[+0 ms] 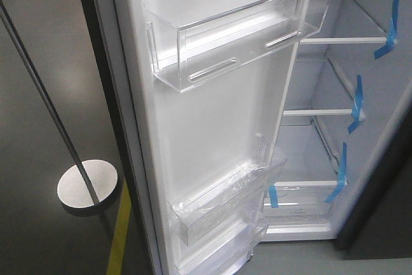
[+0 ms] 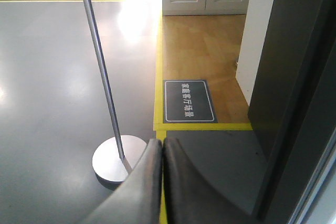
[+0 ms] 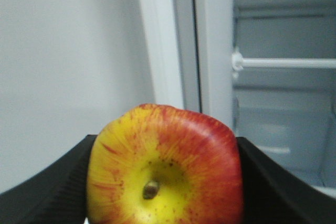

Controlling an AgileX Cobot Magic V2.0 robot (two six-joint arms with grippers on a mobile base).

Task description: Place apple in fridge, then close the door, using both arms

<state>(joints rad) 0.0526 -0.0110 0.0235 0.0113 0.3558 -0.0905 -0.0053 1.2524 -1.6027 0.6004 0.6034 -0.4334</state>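
Note:
The red and yellow apple [image 3: 165,166] fills the bottom of the right wrist view, its stem end facing the camera, clamped between the black fingers [image 3: 273,187] of my right gripper [image 3: 164,182]. Behind it are the white door lining and the fridge interior [image 3: 283,119]. The front view shows the fridge [image 1: 335,159] open, with white shelves and blue tape strips [image 1: 356,104]. Its door [image 1: 212,127] stands swung out, with clear bins [image 1: 238,37]. My left gripper [image 2: 163,148] is shut with nothing in it, high over the grey floor beside the dark outer side of the door [image 2: 294,103]. No arm shows in the front view.
A thin grey pole on a round metal base [image 2: 118,158] stands on the floor just left of the left gripper; the base [image 1: 87,185] also shows in the front view. Yellow floor tape [image 2: 159,77] and a dark floor sign [image 2: 188,100] lie ahead.

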